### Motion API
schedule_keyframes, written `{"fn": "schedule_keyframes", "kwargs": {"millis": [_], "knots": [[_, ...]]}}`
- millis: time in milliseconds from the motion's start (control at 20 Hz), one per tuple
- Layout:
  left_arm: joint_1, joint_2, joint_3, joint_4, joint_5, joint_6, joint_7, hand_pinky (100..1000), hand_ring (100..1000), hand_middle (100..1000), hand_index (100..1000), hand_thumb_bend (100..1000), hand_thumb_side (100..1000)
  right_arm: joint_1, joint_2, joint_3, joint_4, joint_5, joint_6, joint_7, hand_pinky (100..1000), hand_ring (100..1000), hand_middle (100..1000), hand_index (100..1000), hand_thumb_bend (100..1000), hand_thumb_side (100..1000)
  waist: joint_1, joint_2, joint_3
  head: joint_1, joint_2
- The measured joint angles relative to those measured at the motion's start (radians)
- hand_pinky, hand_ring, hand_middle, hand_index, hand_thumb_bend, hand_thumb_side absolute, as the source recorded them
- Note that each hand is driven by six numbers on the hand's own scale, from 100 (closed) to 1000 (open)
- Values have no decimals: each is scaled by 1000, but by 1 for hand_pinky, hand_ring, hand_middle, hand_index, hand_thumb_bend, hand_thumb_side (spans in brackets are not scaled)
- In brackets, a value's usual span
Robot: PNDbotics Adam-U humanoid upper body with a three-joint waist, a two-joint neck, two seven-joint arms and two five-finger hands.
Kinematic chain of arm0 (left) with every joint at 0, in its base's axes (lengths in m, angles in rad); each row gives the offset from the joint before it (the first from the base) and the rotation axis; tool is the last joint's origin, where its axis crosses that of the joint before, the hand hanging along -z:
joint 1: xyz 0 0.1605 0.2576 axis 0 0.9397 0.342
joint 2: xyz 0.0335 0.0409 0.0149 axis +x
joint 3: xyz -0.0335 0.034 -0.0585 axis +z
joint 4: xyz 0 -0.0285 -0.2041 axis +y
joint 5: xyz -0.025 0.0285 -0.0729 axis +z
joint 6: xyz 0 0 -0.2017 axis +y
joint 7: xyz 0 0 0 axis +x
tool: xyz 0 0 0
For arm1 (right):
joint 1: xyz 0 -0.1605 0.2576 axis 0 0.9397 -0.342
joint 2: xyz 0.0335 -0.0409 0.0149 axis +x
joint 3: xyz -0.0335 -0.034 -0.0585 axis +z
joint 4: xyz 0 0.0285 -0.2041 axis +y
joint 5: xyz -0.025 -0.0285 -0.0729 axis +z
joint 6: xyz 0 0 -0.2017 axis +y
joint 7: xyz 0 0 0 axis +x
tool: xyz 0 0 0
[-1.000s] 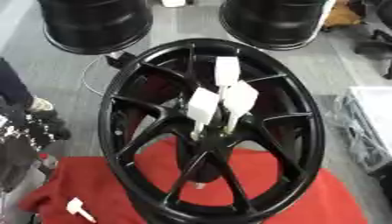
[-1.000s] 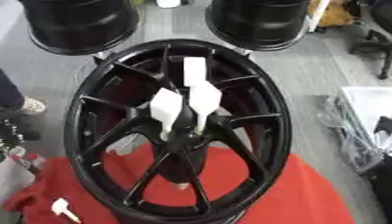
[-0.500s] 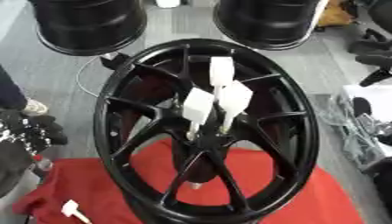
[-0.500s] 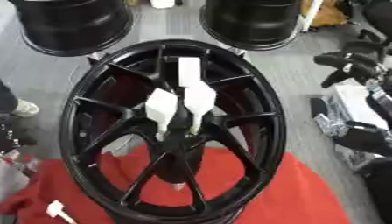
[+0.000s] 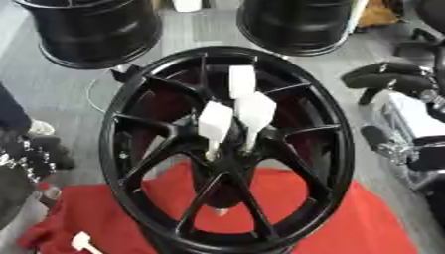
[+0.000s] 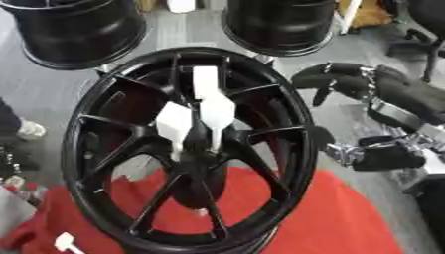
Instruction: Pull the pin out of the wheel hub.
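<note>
The glossy black spoked wheel hub (image 5: 228, 149) is seen standing on a red cloth (image 5: 347, 218). Three white flat-headed pins (image 5: 252, 114) are seated at its centre, and one already out lies on the red cloth. To the right of the hub, apart from it, the black right hand (image 6: 347, 79) is held with fingers extended, nothing grasped. The left hand is seen at the far left edge. No writing can be read.
</note>
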Motion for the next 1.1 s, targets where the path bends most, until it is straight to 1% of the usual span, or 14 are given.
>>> {"fn": "schedule_keyframes", "kwargs": {"millis": [150, 300, 450, 550, 600, 750, 1100], "knots": [[0, 0, 9, 0, 1, -7, 8, 725, 643, 620, 752, 156, 958, -67, 31, 49, 0, 1, 15, 42, 658, 613, 865, 914, 100, 216, 5, 0, -3, 1, 0], [-1, 0, 18, 0, 2, -15, 18, 725, 644, 621, 752, 155, 955, -122, 61, 85, 0, -2, 51, 85, 658, 608, 868, 914, 100, 301, 6, 0, -5, 2, 0], [-3, 0, 28, 0, 4, -17, 28, 724, 645, 621, 752, 154, 953, -159, 85, 109, 0, -13, 94, 130, 653, 596, 866, 913, 100, 310, 6, 0, 1, -2, 0], [-6, 0, 30, 0, 9, -18, 34, 724, 646, 622, 752, 153, 950, -182, 99, 118, 0, -27, 124, 160, 651, 591, 866, 911, 100, 322, 6, 0, 6, -5, 0], [-7, 0, 32, 0, 11, -18, 37, 724, 646, 622, 752, 153, 949, -196, 108, 121, 1, -35, 138, 175, 652, 590, 865, 911, 100, 353, 6, 0, 8, -7, 0], [-8, 0, 36, 0, 17, -19, 45, 724, 645, 621, 751, 154, 948, -233, 130, 129, 8, -56, 169, 224, 651, 581, 865, 912, 100, 337, 6, 0, 18, -15, 0], [-15, 0, 41, 0, 26, -16, 52, 723, 645, 620, 751, 154, 949, -308, 166, 124, 43, -86, 201, 343, 650, 561, 854, 907, 100, 332, 4, 0, 42, -31, 1]]}}
